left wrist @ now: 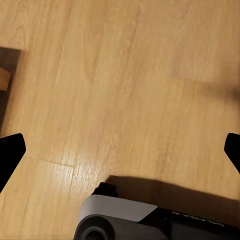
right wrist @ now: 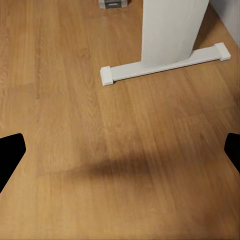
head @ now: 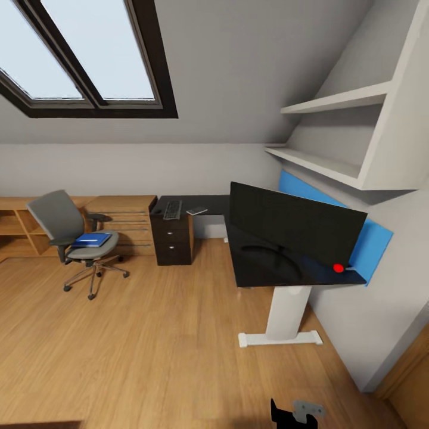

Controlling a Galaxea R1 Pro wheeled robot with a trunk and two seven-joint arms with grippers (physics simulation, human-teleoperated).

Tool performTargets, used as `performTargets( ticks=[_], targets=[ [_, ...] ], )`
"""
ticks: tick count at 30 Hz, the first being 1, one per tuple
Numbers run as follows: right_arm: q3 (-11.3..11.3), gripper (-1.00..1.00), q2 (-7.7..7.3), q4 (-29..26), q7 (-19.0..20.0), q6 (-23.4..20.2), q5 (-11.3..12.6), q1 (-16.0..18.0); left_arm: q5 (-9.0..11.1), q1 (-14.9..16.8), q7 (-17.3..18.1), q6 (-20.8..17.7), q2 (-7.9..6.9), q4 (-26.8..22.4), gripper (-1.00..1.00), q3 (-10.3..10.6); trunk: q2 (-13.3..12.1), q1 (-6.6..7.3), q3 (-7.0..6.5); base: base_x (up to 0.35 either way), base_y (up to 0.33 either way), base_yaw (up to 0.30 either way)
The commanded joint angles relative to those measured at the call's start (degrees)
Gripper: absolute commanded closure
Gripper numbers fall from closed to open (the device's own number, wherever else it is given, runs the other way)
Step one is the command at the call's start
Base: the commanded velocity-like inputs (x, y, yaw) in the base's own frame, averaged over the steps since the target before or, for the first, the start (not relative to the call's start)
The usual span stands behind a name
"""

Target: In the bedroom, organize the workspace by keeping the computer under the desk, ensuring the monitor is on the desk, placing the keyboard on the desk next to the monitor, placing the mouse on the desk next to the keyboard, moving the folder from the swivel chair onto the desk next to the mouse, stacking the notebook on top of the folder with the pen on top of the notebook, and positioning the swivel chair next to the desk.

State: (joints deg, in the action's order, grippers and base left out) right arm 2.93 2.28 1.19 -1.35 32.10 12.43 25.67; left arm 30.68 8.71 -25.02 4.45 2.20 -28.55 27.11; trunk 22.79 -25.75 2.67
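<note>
Both claws spread wide over wood floor (right wrist: 100, 150); blue folder (head: 91, 240) on swivel chair (head: 65, 229); no legible writing.

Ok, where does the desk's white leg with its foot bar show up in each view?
Head view: white leg right of centre, under the black desk top, foot bar flat on the floor.
Right wrist view: the same leg rises from its foot bar, ahead of the gripper.
Left wrist view: bare planks and a grey robot part instead.
Shared landmark: the wood floor.
</note>
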Motion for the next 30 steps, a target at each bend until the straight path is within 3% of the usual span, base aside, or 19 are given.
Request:
performTargets(
  ticks=[1, 30],
  targets=[
    [0.32, -1.00, 0.02, 0.13, -0.14, 0.24, 0.26, 0.08, 0.58, 0.08, -0.38, 0.37, -0.03, 0.03, -1.00, 0.47, 0.13, -0.04, 0.13, -0.001, -0.035, -0.001],
    [0.35, -1.00, -1.04, 0.04, -0.08, 0.33, 0.21, -0.01, 0.54, 0.08, -0.38, 0.39, -0.08, 0.07, -1.00, 0.38, 0.13, -0.04, 0.13, 0.000, -0.001, 0.000]
  ],
)
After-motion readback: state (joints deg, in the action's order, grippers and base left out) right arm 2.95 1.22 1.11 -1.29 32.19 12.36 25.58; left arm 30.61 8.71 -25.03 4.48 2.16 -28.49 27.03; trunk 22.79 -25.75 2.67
